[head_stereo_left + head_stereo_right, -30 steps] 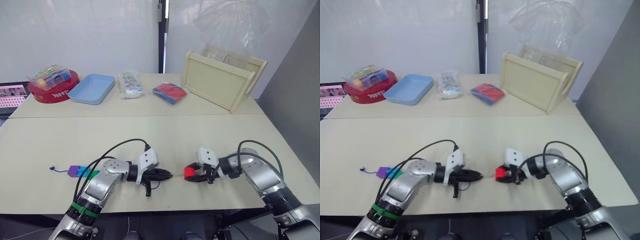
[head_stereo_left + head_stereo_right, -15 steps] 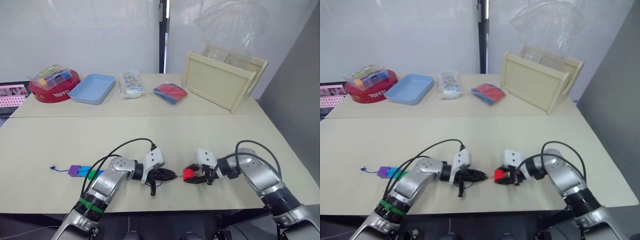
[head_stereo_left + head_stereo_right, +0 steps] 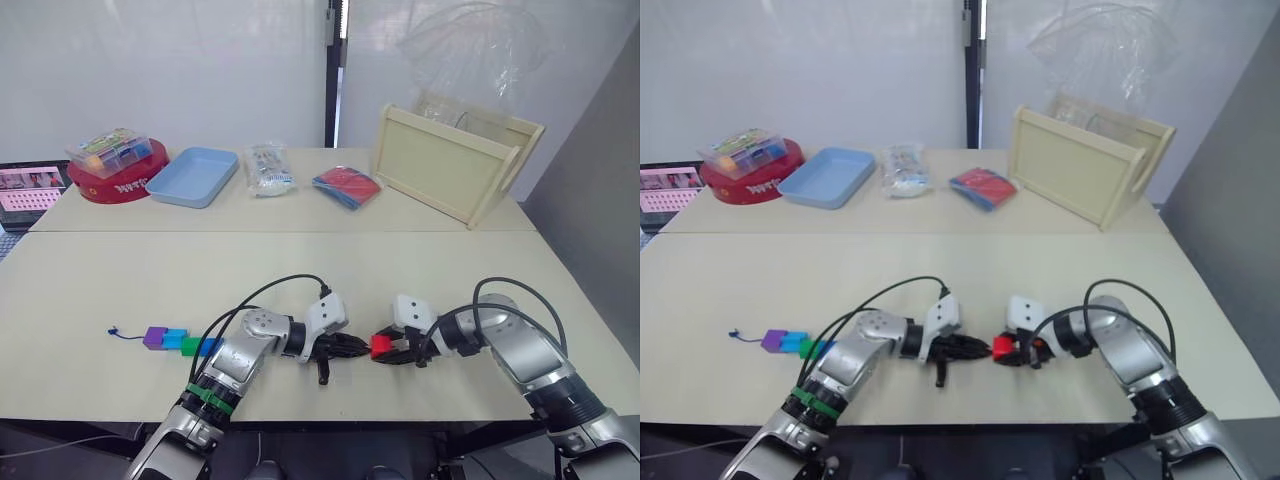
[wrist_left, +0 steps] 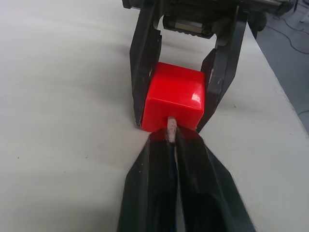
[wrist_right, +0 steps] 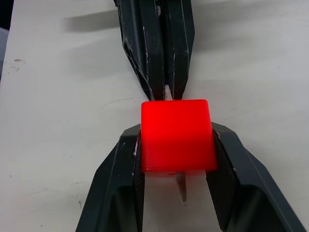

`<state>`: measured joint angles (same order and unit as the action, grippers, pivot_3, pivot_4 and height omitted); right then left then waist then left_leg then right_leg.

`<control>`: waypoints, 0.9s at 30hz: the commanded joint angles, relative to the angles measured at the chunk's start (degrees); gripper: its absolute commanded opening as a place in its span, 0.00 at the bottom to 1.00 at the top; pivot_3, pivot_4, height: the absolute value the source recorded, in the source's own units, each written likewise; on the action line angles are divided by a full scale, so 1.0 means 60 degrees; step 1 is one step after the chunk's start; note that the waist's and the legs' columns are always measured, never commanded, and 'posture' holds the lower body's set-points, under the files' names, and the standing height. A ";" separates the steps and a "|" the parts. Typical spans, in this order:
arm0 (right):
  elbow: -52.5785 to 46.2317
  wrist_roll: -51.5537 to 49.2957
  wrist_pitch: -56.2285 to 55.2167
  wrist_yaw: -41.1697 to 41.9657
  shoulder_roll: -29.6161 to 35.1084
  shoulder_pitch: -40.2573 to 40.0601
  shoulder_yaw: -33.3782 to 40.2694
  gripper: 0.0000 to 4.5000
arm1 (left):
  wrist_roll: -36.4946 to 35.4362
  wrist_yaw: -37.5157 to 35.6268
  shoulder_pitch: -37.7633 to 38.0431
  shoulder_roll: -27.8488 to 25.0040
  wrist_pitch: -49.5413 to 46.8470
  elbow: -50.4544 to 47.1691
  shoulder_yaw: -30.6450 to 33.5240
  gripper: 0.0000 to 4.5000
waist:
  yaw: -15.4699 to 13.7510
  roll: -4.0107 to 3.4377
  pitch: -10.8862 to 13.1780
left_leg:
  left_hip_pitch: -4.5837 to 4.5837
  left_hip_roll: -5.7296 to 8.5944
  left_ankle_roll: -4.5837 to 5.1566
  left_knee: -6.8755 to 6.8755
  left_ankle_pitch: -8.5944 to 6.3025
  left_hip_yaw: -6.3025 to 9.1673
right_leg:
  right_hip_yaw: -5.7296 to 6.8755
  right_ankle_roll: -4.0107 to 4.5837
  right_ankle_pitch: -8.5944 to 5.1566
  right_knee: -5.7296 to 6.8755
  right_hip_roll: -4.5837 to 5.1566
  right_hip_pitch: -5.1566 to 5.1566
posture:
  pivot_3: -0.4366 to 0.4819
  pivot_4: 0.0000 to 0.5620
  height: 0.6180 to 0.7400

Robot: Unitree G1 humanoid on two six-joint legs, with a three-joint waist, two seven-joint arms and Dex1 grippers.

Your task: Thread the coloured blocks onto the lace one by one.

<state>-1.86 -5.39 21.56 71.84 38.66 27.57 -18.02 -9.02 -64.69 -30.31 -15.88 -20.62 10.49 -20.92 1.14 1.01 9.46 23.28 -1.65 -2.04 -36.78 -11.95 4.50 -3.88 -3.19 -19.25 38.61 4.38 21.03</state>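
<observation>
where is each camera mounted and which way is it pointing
Head stereo pair: looks forward and down over the table; both arms show, left gripper meeting right gripper.
Left wrist: looks along its fingers at the red cube.
Right wrist: looks back along its fingers at that cube.
Shared: the cube and the lace's pale tip.

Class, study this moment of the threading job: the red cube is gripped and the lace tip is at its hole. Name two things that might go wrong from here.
1. The left gripper pinches the lace tip right at the red cube; with so little tip showing, pushing may bend it or stall it.
2. The right gripper clamps the cube only by two sides, so a push could twist it or slide it out.
</observation>
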 commanded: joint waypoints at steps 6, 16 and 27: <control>-0.0615 -0.0101 0.0081 -0.0259 -0.0271 -0.0409 -0.0148 0.27 | -0.0730 -0.0701 0.0202 -0.1014 -0.1119 -0.1861 0.0196 0.65 | 0.0103 0.0000 0.0000 | 0.0000 -0.0007 0.0001 0.0003 -0.0001 0.0001 | 0.0000 0.0000 0.0000 0.0008 -0.0006 0.0003 | 0.48 0.27 1.00; -0.0586 -0.0103 0.0083 -0.0423 -0.0202 -0.0501 -0.0121 0.27 | -0.1465 -0.0838 0.0309 -0.2037 -0.1378 -0.2612 0.0895 0.65 | 0.0112 0.0000 0.0000 | 0.0002 -0.0007 0.0002 0.0004 -0.0001 0.0002 | 0.0000 0.0000 0.0000 0.0005 -0.0004 0.0004 | 0.48 0.27 1.00; -0.0493 -0.0074 0.0004 -0.0518 -0.0195 -0.0427 -0.0121 0.27 | -0.1476 -0.0789 0.0274 -0.2611 -0.1097 -0.2342 0.0954 0.65 | 0.0135 0.0000 0.0001 | 0.0002 -0.0007 0.0003 0.0005 -0.0002 0.0002 | 0.0001 0.0000 0.0000 0.0004 -0.0005 0.0005 | 0.48 0.27 1.00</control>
<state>-4.43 -5.83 21.61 68.89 37.32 25.37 -18.44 -18.03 -69.88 -28.24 -31.57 -29.44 -3.39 -16.61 1.95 1.01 9.46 23.29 -1.69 -2.02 -36.75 -11.96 4.51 -3.88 -3.19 -19.25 38.63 4.34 21.06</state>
